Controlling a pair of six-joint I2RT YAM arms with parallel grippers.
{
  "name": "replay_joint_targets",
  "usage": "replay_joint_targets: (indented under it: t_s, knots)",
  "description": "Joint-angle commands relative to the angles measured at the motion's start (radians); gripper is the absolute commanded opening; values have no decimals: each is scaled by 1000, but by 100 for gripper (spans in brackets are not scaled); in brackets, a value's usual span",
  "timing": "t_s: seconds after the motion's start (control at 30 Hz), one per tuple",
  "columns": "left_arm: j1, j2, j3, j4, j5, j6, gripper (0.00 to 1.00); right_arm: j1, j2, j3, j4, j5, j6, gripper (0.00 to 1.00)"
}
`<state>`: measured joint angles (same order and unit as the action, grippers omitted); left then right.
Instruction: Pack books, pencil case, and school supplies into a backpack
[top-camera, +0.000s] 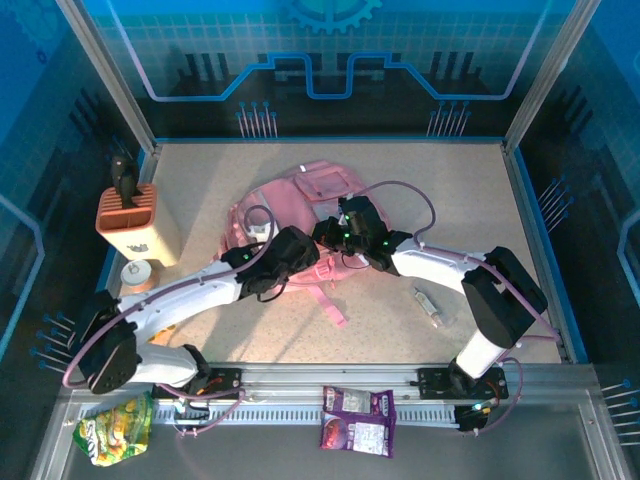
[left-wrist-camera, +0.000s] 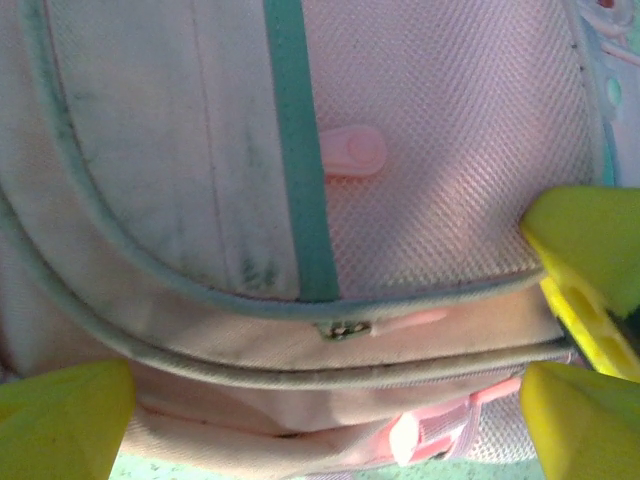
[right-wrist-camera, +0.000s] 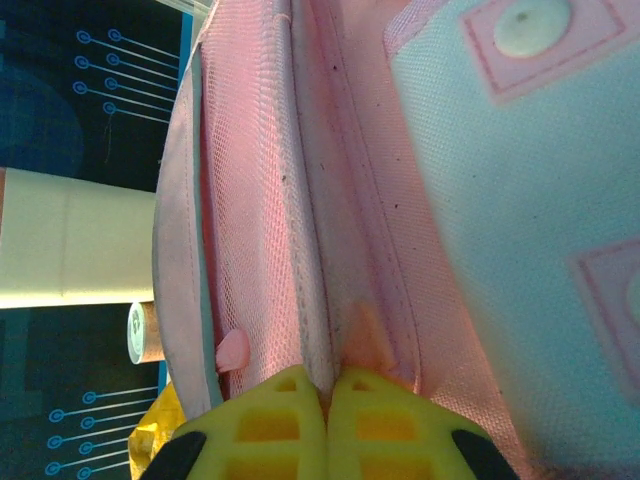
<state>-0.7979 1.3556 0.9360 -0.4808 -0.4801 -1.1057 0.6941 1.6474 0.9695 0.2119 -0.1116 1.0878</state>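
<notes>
Backpack, the big soft pink one (top-camera: 322, 186), sits mid-table, zip seemingly closed, so you're on the opening step. Your right gripper (right-wrist-camera: 327, 392) is pinched tight on its seam; left gripper (left-wrist-camera: 330, 390) hovers wide open, empty. Next, line it up on the small metal zip pull (left-wrist-camera: 345, 328).

The backpack (top-camera: 290, 195) is soft pink with a woven texture, a teal stripe, grey-teal piping and pale mint patches on one pocket. The left fingers (left-wrist-camera: 580, 230) and right fingers (right-wrist-camera: 270, 420) are bright yellow. The holder (top-camera: 135, 225) is orange over cream. The packet (top-camera: 358, 420) is purple, and the bag (top-camera: 115, 428) is green and yellow. The table (top-camera: 470, 200) is speckled beige, and the walls (top-camera: 330, 60) are blue with circuit lines.
</notes>
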Motion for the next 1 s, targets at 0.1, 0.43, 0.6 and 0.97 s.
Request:
replay_joint_targets:
  t_s: [0.1,0.43,0.6,0.97]
  knots:
    - [-4,68,60,-76,-54,-85,99,15,-20,-3,123,-46,51,0]
    - [9,143,91,-103,-79,-137,99,17,-8,-7,158,-48,67,0]
    - [11,126,72,-154,-132,-166,99,17,-14,-3,150,-42,53,0]
    - [18,0,10,-183,-155,-88,81,16,-23,2,136,-34,31,0]
